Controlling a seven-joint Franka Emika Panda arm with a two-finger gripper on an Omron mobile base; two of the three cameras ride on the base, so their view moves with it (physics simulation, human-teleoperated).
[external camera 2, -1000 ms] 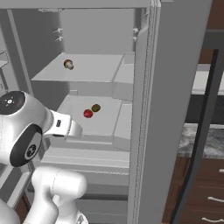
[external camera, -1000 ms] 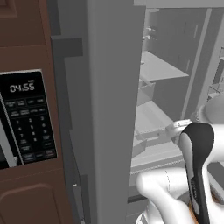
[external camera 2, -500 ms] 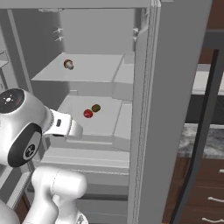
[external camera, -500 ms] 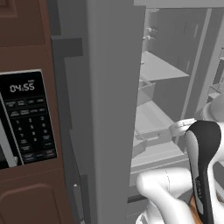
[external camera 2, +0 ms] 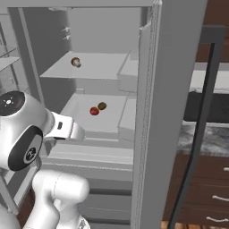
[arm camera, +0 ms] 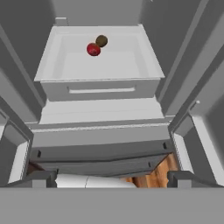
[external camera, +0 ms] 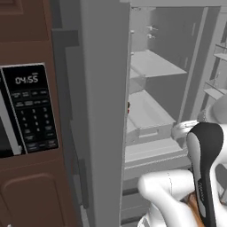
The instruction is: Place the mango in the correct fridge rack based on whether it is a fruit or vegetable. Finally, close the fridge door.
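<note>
Mango (external camera 2: 94,111) lies in the fridge's open drawer (arm camera: 52,61), the tray-like rack below the upper shelf. It rests on the drawer floor toward the back, red with a paler patch. Also seen in the hand view, mango at (arm camera: 93,49).

A small brown-olive round item (external camera 2: 102,106) sits just beside the mango, touching or nearly so, on the side farther into the drawer. Same pairing in the hand view, brown item at (arm camera: 102,40).

Upper shelf (external camera 2: 94,71) above the drawer carries a small round brownish object (external camera 2: 76,62) near its left rear. Too small to identify.

Gripper (arm camera: 112,178): jaws spread wide, nothing between them. The two dark fingertips (arm camera: 39,178) stand far apart, in front of and lower than the drawer, well apart from the mango. The hand looks down over the drawer's front wall.

Fridge door (external camera 2: 165,112) stands open, edge-on to the right of the drawer in the right base view, its long dark bar handle (external camera 2: 201,120) on the outer face.

In the left base view, a microwave panel (external camera: 31,111) reading 04:55 is set in brown cabinetry left of the fridge; another grey door (external camera: 104,111) blocks the left part of the drawer.
</note>
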